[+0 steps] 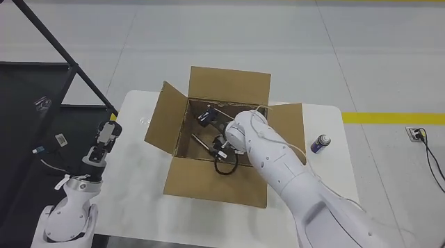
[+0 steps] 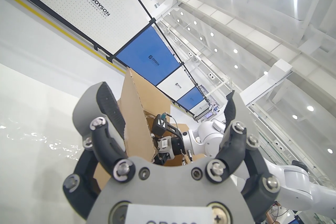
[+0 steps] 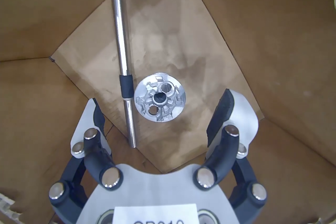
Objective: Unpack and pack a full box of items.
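Top view looks down over the box (image 1: pixel 215 178); right wrist view peers closely inside; left wrist view tilts upward, box beyond its gripper (image 2: pixel 168 97).

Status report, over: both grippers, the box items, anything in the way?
Right gripper open, inside the box, over the metal disc. Left gripper open, empty, outside the box. Steel rod lies close beside the disc.
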